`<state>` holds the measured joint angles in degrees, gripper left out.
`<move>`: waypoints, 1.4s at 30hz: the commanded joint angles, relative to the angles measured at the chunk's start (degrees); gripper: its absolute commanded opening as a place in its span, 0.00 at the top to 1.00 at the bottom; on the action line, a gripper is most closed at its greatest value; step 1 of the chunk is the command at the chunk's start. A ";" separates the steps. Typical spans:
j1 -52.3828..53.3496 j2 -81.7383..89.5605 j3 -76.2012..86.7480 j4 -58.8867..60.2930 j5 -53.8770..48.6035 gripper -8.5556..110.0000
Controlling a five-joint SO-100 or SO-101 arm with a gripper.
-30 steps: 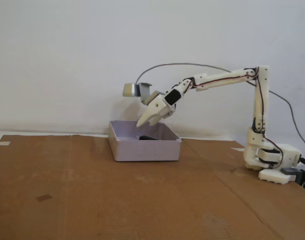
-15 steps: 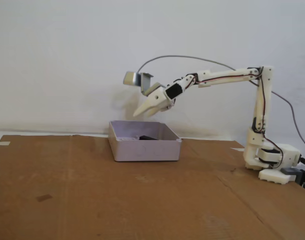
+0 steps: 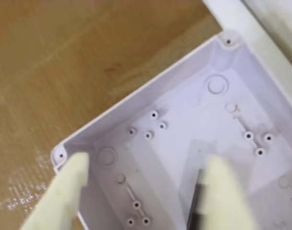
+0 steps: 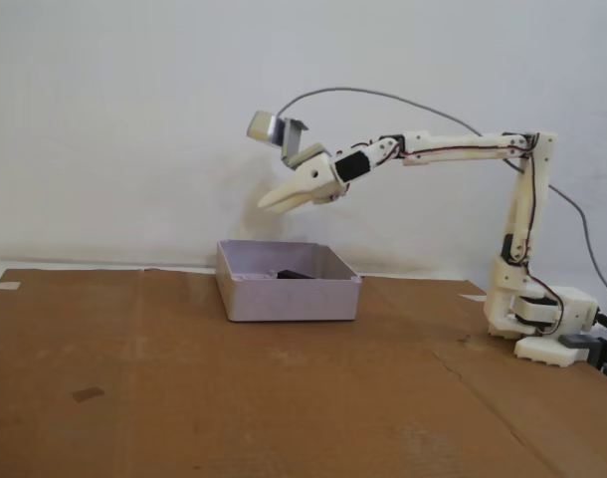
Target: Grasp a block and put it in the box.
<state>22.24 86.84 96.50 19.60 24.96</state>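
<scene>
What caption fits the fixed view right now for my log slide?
Fixed view: the gripper hangs empty above the box, the block lying inside it.

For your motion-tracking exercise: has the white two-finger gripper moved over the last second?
Yes. In the fixed view the white gripper has risen well above the shallow pale grey-lilac plastic box, which it was reaching into.

Brown cardboard sheet (image 4: 184,378) on tabletop; white wall (image 4: 134,119) behind.
</scene>
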 commanded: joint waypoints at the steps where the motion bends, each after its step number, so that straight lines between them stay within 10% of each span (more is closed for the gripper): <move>1: -0.18 9.32 -5.63 -2.46 -0.62 0.81; 42: -20.39 38.67 21.53 -2.29 -11.69 0.93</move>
<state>3.34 117.42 118.65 19.60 15.82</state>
